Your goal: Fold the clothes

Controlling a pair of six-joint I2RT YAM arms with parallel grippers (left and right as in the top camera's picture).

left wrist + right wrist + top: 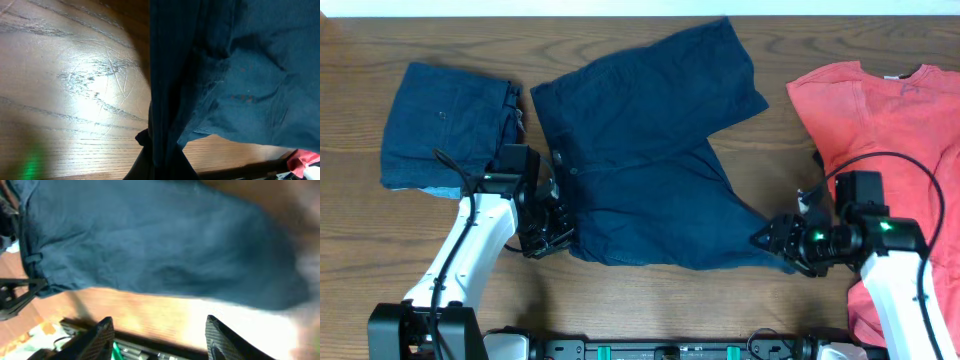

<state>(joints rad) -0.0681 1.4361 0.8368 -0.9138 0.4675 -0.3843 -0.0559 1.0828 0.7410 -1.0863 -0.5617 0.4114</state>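
Dark navy shorts lie spread in the middle of the table. My left gripper is shut on their near left corner, and the cloth runs up out of the jaws in the left wrist view. My right gripper is open and empty just off the shorts' near right leg end; the shorts lie ahead of its spread fingers in the right wrist view. A folded navy garment sits at the far left. A red t-shirt lies at the right, under my right arm.
The table's near edge and the arm bases run along the bottom of the overhead view. Bare wood shows to the left of the shorts.
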